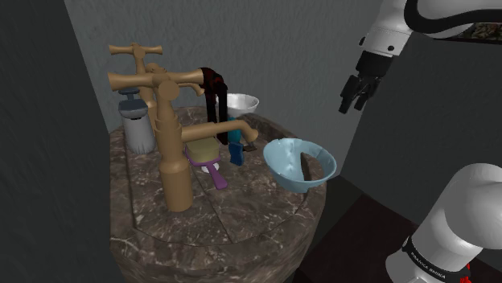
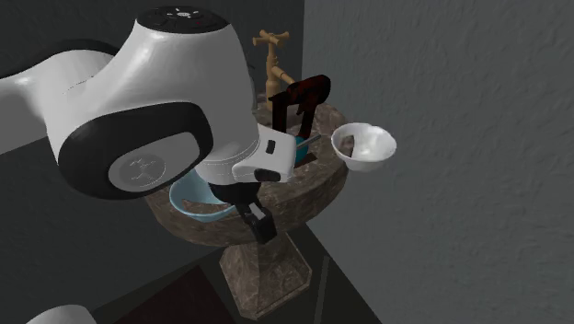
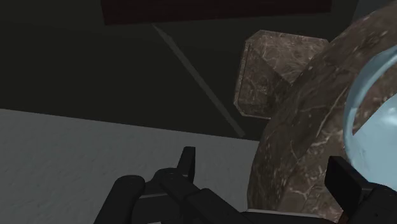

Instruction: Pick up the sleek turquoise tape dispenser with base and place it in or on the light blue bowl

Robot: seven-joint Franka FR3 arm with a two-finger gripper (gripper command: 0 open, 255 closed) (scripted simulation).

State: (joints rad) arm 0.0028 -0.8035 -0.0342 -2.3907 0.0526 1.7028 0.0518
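Shoulder view: arm bent high, gripper (image 1: 352, 103) pointing down at 1 o'clock of light blue bowl (image 1: 283, 161), jaws apart, empty. Turquoise tape dispenser (image 1: 235, 149) stands at bowl's 9 o'clock, under faucet (image 1: 173, 161).

Round counter (image 1: 241, 217) of dark brown veined stone, raised on a pedestal (image 2: 267, 267) of the same stone. Near the middle, a tall brass tap (image 1: 173, 161) with cross handles. At the far edge behind it, a grey pump bottle (image 1: 137, 120). Under the spout, a turquoise tape dispenser (image 1: 235, 149), with a purple-handled brush (image 1: 217, 173) just beside it. Behind those, a dark red and black frame (image 1: 216, 88) and, at the rim, a white bowl (image 1: 241, 102). At the edge nearest the stand, a light blue bowl (image 1: 281, 165), tilted and overhanging the rim.
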